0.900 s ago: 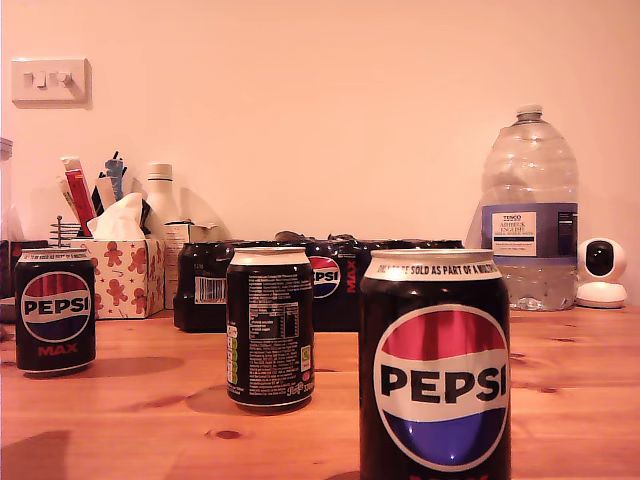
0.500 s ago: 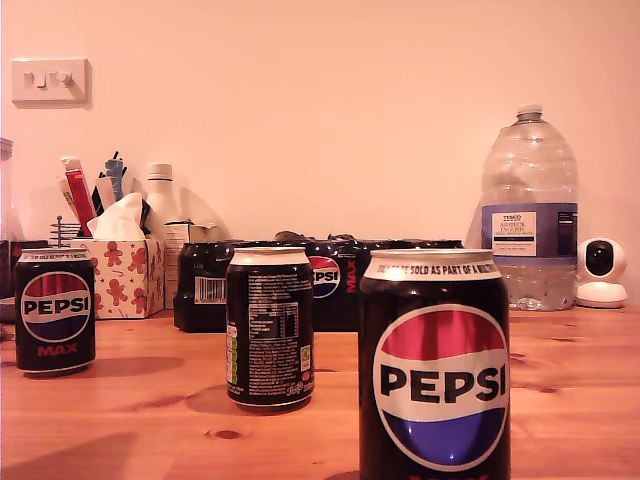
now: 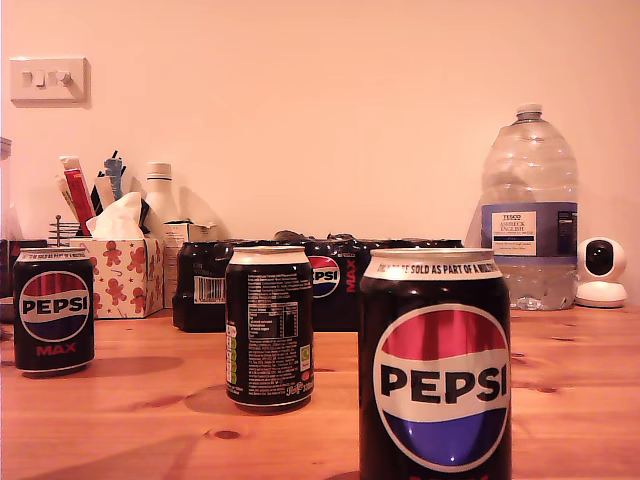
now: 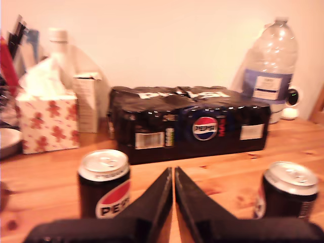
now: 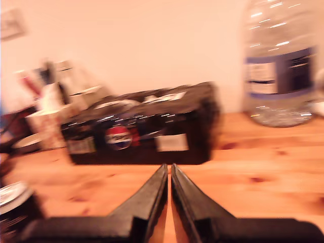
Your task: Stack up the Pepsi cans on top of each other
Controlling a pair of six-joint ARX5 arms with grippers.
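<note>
Warm light falls on a wooden counter (image 3: 570,380) set against a plain pale wall, with a light switch (image 3: 48,80) in the upper left of the exterior view.

Three black Pepsi cans stand upright and well apart on the counter, none stacked yet. In the exterior view the nearest can (image 3: 435,365) fills the lower right of centre, logo facing out. The middle can (image 3: 269,327) stands left of centre, showing its white text. The far can (image 3: 54,310) stands at the left edge. Behind them lie a shrink-wrapped pack of cans (image 3: 330,282), a patterned tissue box (image 3: 122,272) at the left, a big clear water bottle (image 3: 530,215) at the right, and a small white camera (image 3: 602,272) beside the bottle.

No arm shows in the exterior view. My first gripper (image 4: 173,177) has its jaws closed together, holding nothing, and points between two cans, one either side of it. My second gripper (image 5: 169,172) also has its jaws pressed together and empty; its picture is blurred, with one can top (image 5: 12,195) just visible at the frame's lower left edge.

Likely risks: closed jaws must open before reaching a can, or they would knock it over. The cans are narrow and smooth, so an off-centre placement could topple a stack.
</note>
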